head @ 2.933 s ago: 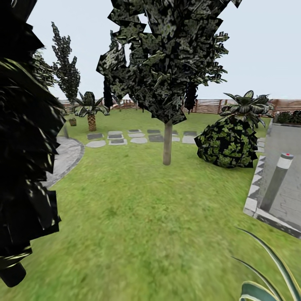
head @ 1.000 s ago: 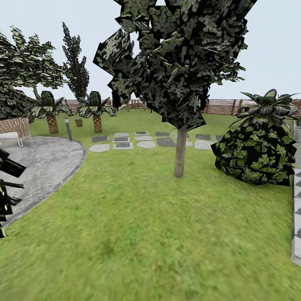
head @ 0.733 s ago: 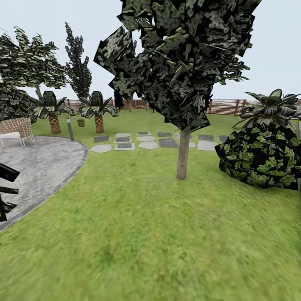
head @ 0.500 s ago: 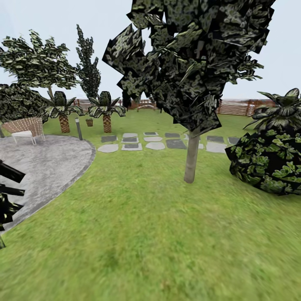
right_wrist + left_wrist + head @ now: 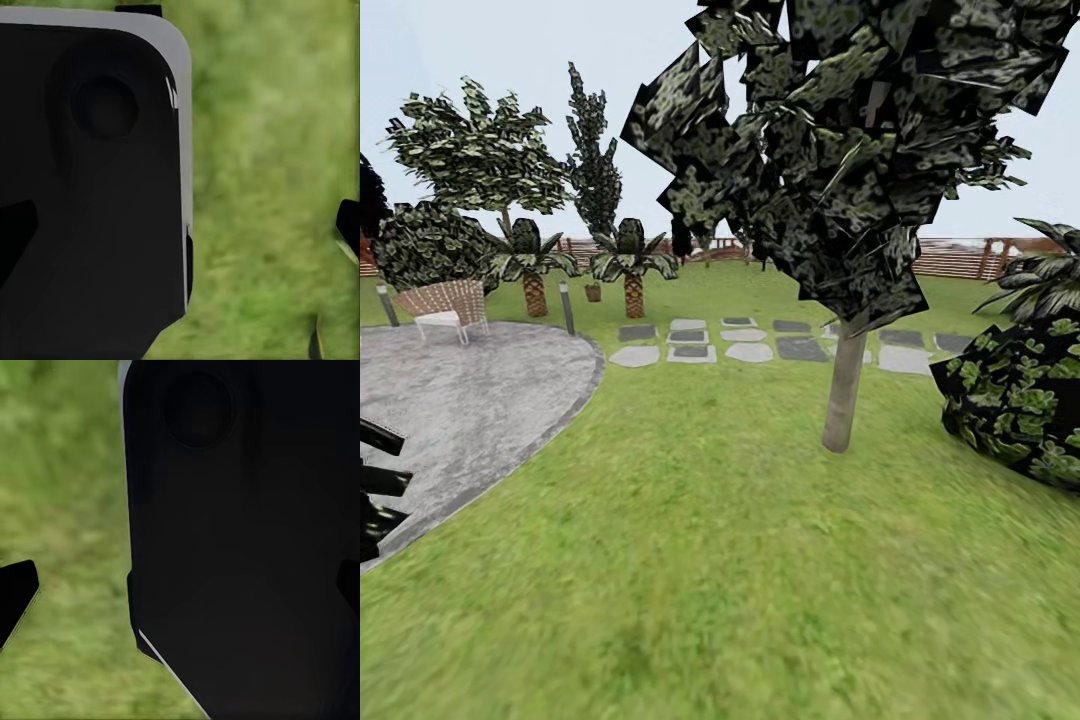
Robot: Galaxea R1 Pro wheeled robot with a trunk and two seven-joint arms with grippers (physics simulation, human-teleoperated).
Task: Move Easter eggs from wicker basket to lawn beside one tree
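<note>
A tree [image 5: 845,390] with a straight grey-brown trunk and a dark leafy canopy stands on the lawn [image 5: 710,560] right of centre. Far off between two short palms sits a small brown container [image 5: 592,292], too distant to tell whether it is the wicker basket. The Easter eggs are out of view. In the left wrist view my left gripper [image 5: 180,592] is open over grass, with a black robot panel [image 5: 247,525] behind it. My right gripper [image 5: 180,229] is also open, with nothing between its fingers.
A grey paved patch [image 5: 460,390] with a wicker chair [image 5: 445,305] lies at the left. Stepping stones [image 5: 690,352] cross the grass behind the tree. A dark bush [image 5: 1020,400] stands at the right, and a slatted fence [image 5: 960,258] closes the back.
The camera has turned left and moved: the tree and bush have slid right in the picture. The paved patch, the chair and more trees have come into view.
</note>
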